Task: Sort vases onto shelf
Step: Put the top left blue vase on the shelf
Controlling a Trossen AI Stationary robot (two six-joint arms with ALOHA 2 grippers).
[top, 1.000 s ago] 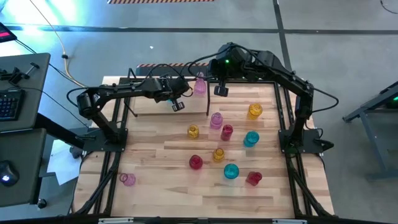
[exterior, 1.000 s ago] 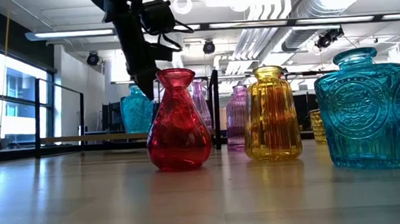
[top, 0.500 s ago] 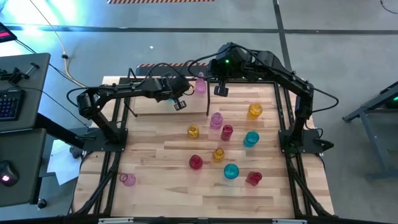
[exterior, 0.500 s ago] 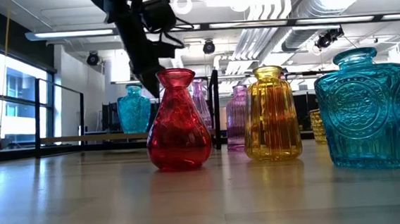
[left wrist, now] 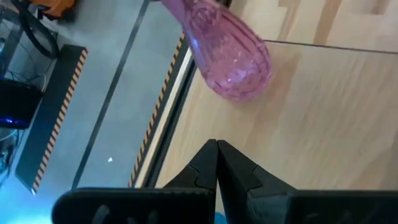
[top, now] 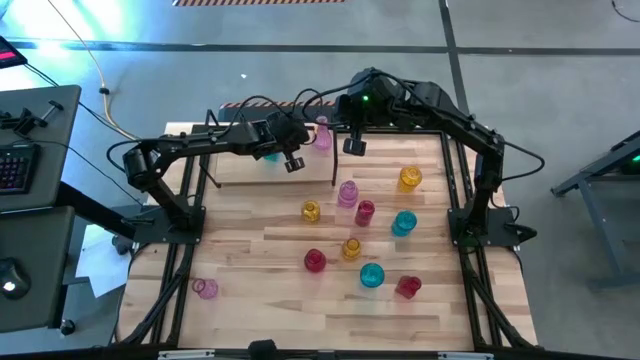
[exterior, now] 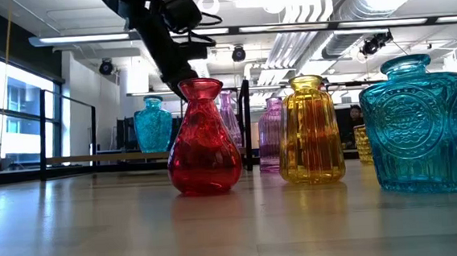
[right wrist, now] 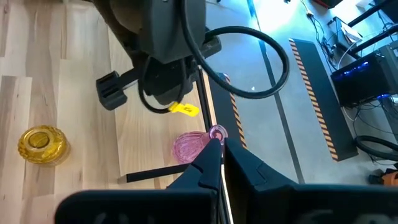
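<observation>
Since a second ago the left end effector (top: 293, 164) has slid along the shelf (top: 240, 170) toward the bench's (top: 250, 310) middle, uncovering a cyan vase (exterior: 152, 125) that now stands free on the shelf plank; in the low view it shows clear of the arm, upright, at the far left part of the bench. The left fingers are pressed together and hold nothing. The right end effector (top: 356, 146) has not moved; it hangs near the far edge, just beside the shelf's right end, its fingers also closed and empty.

A pink vase (top: 321, 135) stands at the far edge between the two end effectors; from the left wrist it shows ribbed, bulbous and narrow-necked (left wrist: 227, 53).

The other vases sit unchanged on the bench: amber (top: 409, 178) near the right edge, pink (top: 347, 193), red (top: 364, 211), small amber (top: 310, 211) and cyan (top: 404, 223) around the middle; red (top: 314, 260), amber (top: 351, 248), cyan (top: 371, 275) and red (top: 407, 287) nearer the front; one pink (top: 205, 289) alone by the front-left corner.

All are translucent glass. The nearest cyan one (exterior: 418, 123) carries a round embossed medallion; no lettering can be read. A yellow tag (right wrist: 184, 109) hangs off the left arm, its writing too small to read.
</observation>
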